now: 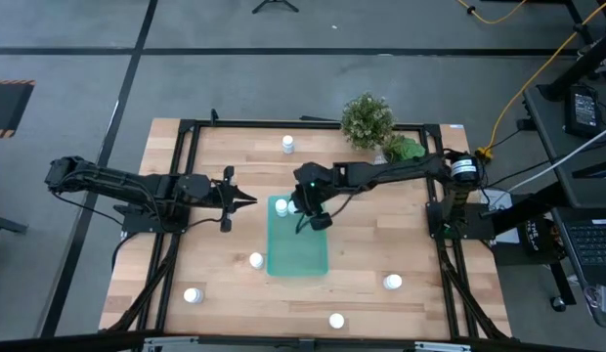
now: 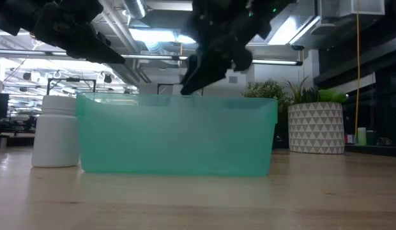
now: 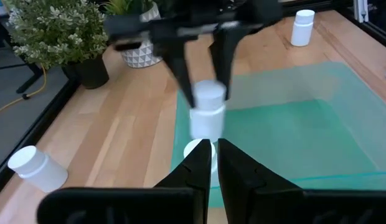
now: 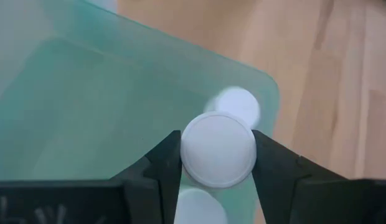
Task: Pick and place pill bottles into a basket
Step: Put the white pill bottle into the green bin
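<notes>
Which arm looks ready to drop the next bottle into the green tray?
The right one. Its gripper is shut on a white bottle above the tray. The left gripper waits beside the tray, shut and empty.

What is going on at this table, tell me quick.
The right hand is shut on a small white cylindrical pill bottle and holds it over the shallow teal-green translucent plastic tray, at the end nearer the plants. At least one bottle already lies in that end. The left hand waits shut beside the tray, holding nothing. Other bottles stand scattered on the wooden table.
</notes>
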Action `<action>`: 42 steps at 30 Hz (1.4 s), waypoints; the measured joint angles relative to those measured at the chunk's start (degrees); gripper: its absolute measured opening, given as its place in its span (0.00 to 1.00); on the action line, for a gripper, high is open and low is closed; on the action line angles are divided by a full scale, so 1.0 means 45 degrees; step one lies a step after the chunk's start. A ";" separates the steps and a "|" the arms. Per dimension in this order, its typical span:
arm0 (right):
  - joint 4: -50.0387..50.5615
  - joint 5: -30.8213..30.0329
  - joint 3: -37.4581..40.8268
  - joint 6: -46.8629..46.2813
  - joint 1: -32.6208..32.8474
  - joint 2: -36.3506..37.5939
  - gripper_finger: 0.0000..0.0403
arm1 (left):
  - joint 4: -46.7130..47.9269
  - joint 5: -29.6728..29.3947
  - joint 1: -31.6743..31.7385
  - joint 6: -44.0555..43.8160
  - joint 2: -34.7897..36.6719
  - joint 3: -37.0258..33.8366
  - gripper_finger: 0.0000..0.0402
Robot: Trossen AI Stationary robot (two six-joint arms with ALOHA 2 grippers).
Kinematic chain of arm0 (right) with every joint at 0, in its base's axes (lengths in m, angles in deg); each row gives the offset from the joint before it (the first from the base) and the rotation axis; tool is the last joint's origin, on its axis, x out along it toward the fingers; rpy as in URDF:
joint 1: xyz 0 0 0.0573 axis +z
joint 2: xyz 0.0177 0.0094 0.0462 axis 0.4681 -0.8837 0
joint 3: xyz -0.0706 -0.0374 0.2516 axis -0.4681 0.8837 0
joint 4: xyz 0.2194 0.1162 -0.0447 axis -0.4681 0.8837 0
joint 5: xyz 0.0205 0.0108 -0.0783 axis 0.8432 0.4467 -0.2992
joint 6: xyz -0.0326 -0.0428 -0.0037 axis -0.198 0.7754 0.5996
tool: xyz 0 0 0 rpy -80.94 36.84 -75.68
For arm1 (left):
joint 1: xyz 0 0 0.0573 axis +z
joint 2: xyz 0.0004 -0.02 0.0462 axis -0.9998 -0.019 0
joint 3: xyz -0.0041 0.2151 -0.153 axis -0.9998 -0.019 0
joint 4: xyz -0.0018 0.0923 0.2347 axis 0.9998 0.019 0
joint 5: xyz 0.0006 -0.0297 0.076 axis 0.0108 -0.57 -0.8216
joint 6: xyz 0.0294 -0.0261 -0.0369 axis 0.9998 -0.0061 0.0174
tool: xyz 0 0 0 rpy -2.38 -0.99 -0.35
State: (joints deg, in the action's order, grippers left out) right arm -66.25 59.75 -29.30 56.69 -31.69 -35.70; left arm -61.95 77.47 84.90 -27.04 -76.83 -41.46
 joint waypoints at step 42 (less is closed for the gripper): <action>-0.0970 0.1526 0.0614 -0.0597 -0.0847 -0.0888 0.38 | 0.0010 0.0083 0.0000 -0.0019 0.0000 0.0000 0.06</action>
State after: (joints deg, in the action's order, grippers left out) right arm -70.61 66.62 -26.53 54.00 -35.50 -39.70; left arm -61.91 77.84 84.90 -27.13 -76.83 -41.46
